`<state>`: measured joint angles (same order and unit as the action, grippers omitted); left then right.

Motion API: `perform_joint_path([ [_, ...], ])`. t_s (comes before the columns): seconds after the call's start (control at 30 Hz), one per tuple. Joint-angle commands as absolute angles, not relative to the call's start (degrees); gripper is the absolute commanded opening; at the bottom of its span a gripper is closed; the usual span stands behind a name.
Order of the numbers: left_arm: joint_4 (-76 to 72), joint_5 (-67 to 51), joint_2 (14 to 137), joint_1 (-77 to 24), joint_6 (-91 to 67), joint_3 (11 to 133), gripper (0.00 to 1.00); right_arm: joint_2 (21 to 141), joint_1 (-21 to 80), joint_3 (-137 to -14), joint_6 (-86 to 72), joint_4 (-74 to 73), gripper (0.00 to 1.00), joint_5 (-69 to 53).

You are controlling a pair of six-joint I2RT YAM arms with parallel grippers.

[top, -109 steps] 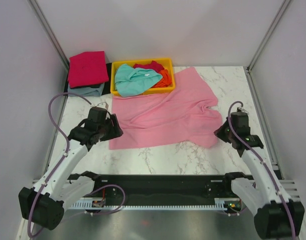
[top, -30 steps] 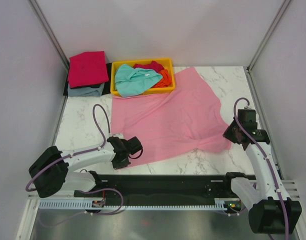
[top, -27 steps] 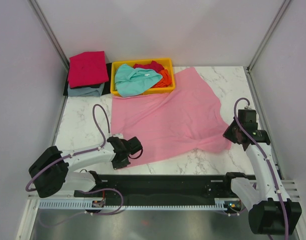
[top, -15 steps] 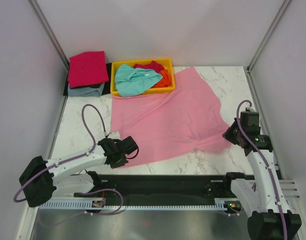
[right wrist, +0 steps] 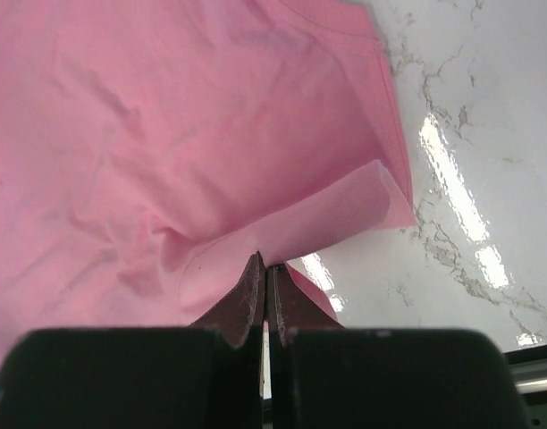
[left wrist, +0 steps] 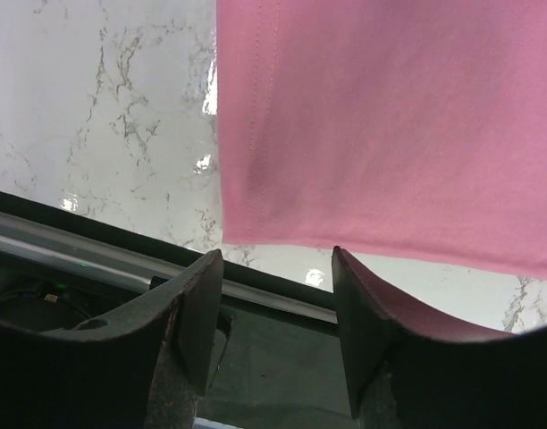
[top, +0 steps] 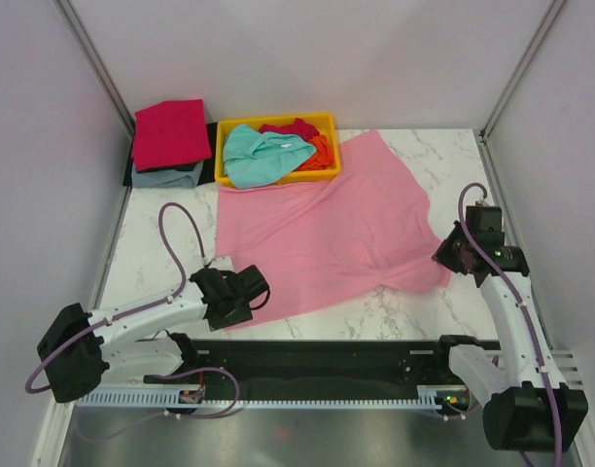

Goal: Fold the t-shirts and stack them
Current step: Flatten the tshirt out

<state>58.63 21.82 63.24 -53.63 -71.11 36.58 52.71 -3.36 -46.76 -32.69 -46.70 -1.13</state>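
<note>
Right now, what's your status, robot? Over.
Left gripper open at near hem of pink t-shirt. Right gripper shut on its right-side fold. Shirt spread out, not yet folded. Yellow tray at far edge, not obstructing.

Marble table (top: 161, 243): pink t-shirt (top: 327, 229) spread out, yellow tray (top: 327, 121) behind.

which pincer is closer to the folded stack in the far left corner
Left. The left pincer is at the near left corner of the pink shirt, on the same side as the folded stack; the right pincer grips the shirt's right edge, across the table.
</note>
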Motion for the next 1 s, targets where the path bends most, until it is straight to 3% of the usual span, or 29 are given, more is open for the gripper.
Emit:
perform_joint_path([
  [0.0, 57.48, 22.50, 64.42, -53.96, -73.30, 37.09, 0.57, 53.09, -4.22, -50.27, -32.08, -43.16, 0.00, 1.41],
  [0.2, 52.13, 20.40, 70.47, -53.88, -71.98, 34.28, 0.59, 56.33, -6.68, -50.71, -31.64, -40.88, 0.00, 0.88],
  [0.5, 49.75, 18.63, 69.79, -54.40, -71.54, 32.43, 0.57, 57.66, -8.44, -47.73, -32.08, -37.18, 0.00, -2.37],
  [0.6, 49.83, 19.33, 70.05, -54.58, -72.33, 32.52, 0.47, 57.57, -8.53, -47.11, -31.82, -37.00, 0.00, -2.29],
  [0.7, 50.01, 19.86, 70.40, -54.67, -72.33, 32.70, 0.24, 57.48, -8.44, -47.11, -31.64, -36.91, 0.00, -2.28],
  [0.73, 50.01, 19.95, 70.57, -54.67, -72.33, 32.78, 0.09, 57.48, -8.52, -47.02, -31.55, -36.91, 0.00, -2.37],
  [0.77, 50.01, 19.86, 70.49, -54.58, -72.25, 32.87, 0.03, 57.39, -8.44, -46.93, -31.64, -36.74, 0.00, -2.72],
  [0.97, 53.60, 19.77, 64.69, -54.58, -72.51, 35.59, 0.02, 55.20, -8.44, -44.21, -32.34, -36.56, 0.00, -8.43],
])
